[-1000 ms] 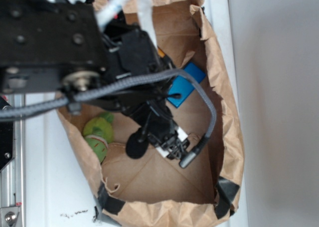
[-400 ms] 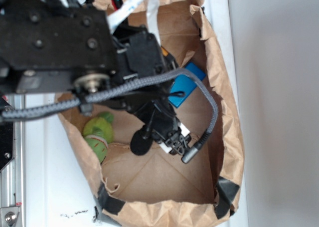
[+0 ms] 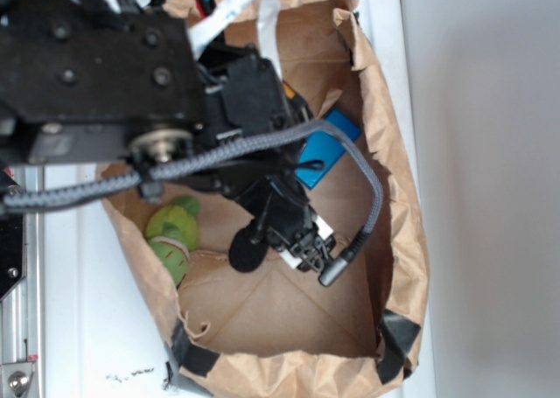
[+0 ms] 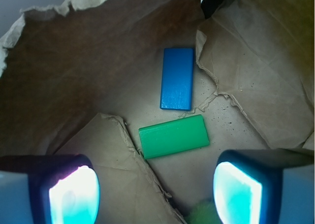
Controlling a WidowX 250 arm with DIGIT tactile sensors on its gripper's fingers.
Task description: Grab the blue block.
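Brown paper bag (image 3: 394, 197) is where we've sunk a bit deeper and then stalled. Our claw (image 4: 155, 194) hangs wide and empty, with the blue block (image 4: 177, 78) ahead, past the green slab (image 4: 172, 136).

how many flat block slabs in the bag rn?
2. The blue block lies on the paper bag floor, ahead of the open gripper; the green slab lies just nearer the gripper, close beside it. The arm hides part of the bag in the exterior view, so more may be hidden.

Beyond my fingers (image 4: 74, 194) lies the green slab (image 4: 173, 136); the blue block (image 4: 177, 78) beyond lies clear, bag walls (image 4: 261, 81) crowding close.
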